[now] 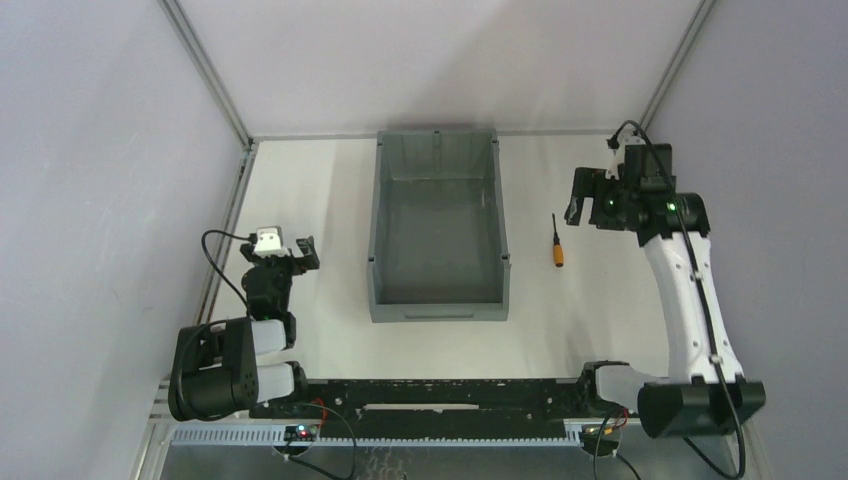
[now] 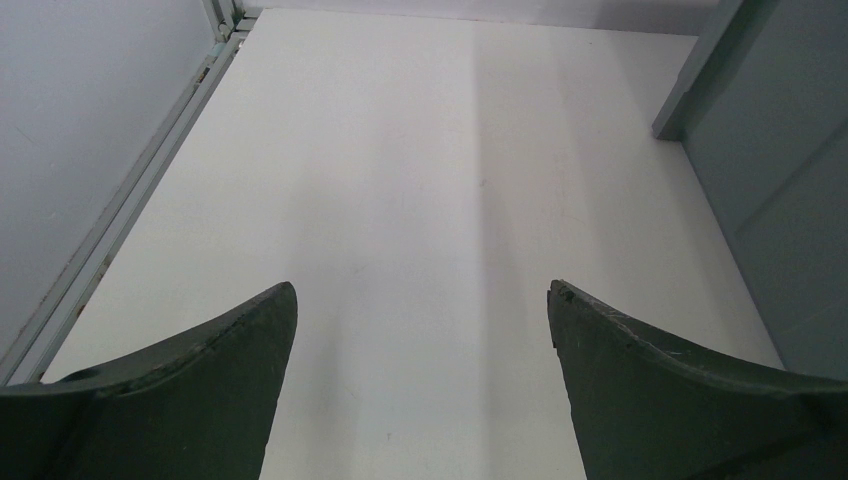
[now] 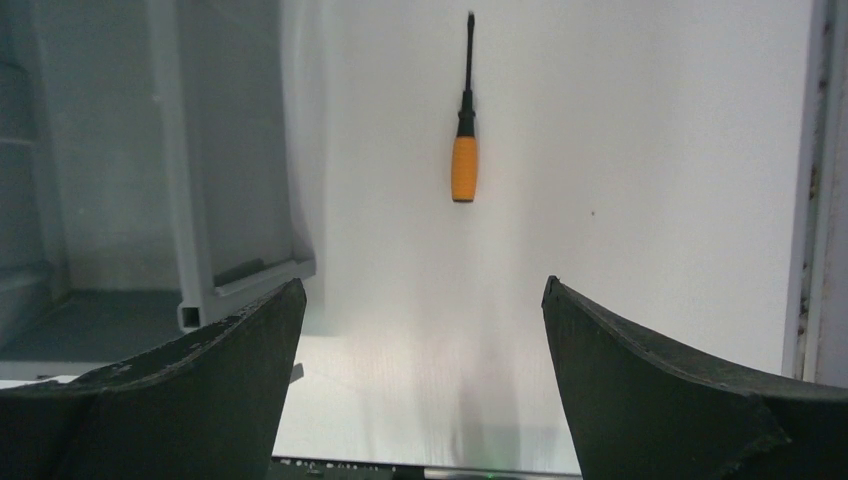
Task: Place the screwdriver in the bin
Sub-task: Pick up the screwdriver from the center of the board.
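Observation:
The screwdriver [image 1: 558,243], with an orange handle and a thin black shaft, lies flat on the white table just right of the grey bin [image 1: 438,300]. In the right wrist view the screwdriver [image 3: 464,165] lies ahead of the fingers, beyond their tips, with the bin's corner [image 3: 195,200] at the left. My right gripper [image 1: 577,208] hovers a little beyond and to the right of the screwdriver, open and holding nothing; in its own view this gripper [image 3: 422,300] spans bare table. My left gripper [image 1: 304,252] sits left of the bin, open and holding nothing [image 2: 422,300]. The bin's outer wall [image 2: 770,190] is at its right.
Pale enclosure walls and metal frame posts [image 1: 210,75] border the table on the left, back and right. A black rail [image 1: 440,395] runs along the near edge between the arm bases. A table-edge strip [image 3: 815,190] lies right of the screwdriver.

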